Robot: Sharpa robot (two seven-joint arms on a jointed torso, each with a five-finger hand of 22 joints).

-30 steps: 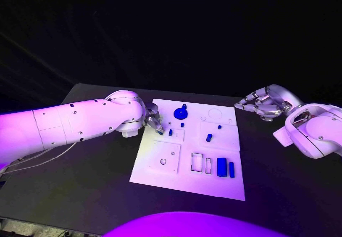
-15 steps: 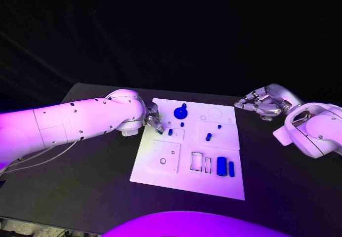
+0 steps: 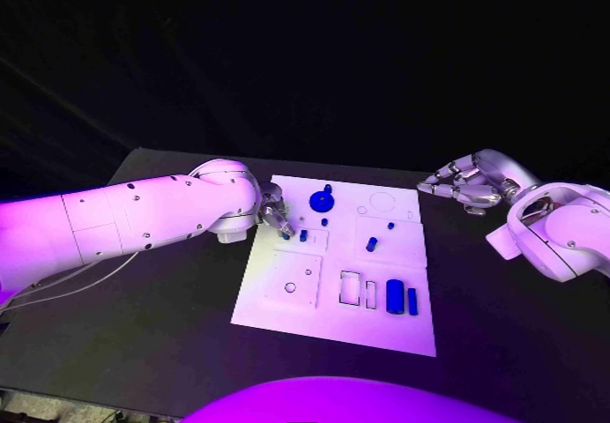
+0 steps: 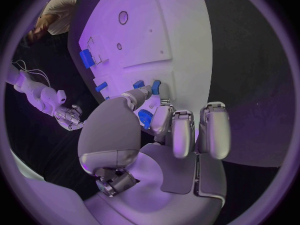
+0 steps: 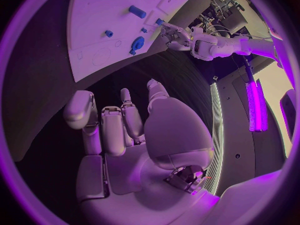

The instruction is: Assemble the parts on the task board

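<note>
Task board [image 3: 333, 304]: white, mid-tabletop [image 3: 152, 335]. Blue parts: round disc [image 3: 322, 202] at far edge, paired bars [image 3: 402, 298] near right. Small blue peg [image 4: 155, 87] pinched in left robot hand [image 3: 276, 220] over board's left side. Right robot hand [image 3: 464, 187] empty, fingers curled, off board's far right corner.

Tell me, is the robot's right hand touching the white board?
Apart. In the head view the right hand hangs past the task board's far right corner, held well above the table. The right wrist view also shows its fingers short of the board's edge.
</note>
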